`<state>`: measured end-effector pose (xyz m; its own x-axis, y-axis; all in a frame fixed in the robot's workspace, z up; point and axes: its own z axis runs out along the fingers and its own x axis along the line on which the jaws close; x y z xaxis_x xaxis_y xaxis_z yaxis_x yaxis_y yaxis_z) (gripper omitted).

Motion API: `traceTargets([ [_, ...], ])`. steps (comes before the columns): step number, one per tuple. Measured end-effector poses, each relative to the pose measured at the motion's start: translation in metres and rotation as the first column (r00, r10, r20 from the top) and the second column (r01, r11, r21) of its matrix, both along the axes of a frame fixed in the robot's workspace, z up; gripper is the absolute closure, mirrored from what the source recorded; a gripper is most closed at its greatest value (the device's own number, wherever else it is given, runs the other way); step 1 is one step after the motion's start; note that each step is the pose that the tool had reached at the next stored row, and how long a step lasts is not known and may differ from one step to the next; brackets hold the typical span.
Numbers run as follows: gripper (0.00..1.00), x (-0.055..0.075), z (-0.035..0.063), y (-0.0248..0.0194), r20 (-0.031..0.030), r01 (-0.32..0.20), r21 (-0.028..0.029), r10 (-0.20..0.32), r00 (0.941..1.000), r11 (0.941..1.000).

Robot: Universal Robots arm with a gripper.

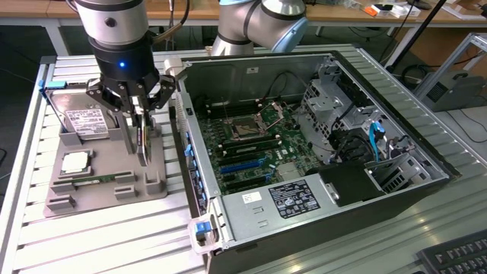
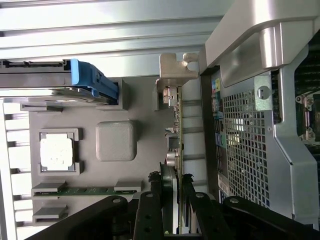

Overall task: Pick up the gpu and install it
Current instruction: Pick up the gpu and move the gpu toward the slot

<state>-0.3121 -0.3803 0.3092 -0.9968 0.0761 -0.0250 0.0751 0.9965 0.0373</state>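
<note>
Two fingers [image 2: 150,212] of the gripper [image 1: 141,128] [image 2: 171,200] sit clamped on the gpu [image 1: 145,147] [image 2: 178,132], one on each flat face. The card is on edge between them.

- Grip is at the card's end opposite its silvery bracket [image 2: 176,70] [image 1: 173,65].
- Gpu stands over the gray fixture tray [image 1: 99,197] [image 2: 145,107], along the tray edge nearest the open computer case [image 1: 228,68] [image 2: 245,145]. Can't tell if its lower edge is seated in the tray slot or just clear of it.
- Card is outside the case, running parallel to the case's perforated wall and just beside it.
- On the tray, further from the case: hard drive [image 1: 82,120] with blue carrier [image 2: 92,80], cpu [image 1: 76,162] [image 2: 56,152] in its pocket, and green memory stick [image 1: 88,181] [image 2: 85,190] standing on edge.
- Inside the case, the motherboard [image 1: 251,154] is exposed, with blue slots towards the case's rear.
- Tray and case both rest on the slatted metal table [image 1: 114,240].
</note>
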Motion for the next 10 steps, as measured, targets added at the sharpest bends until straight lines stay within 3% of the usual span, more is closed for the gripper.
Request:
traceTargets([
  [10,0.73,0.0000,0.0020,0.0000,-0.0001,0.000,0.0000,0.000,1.0000,1.0000],
])
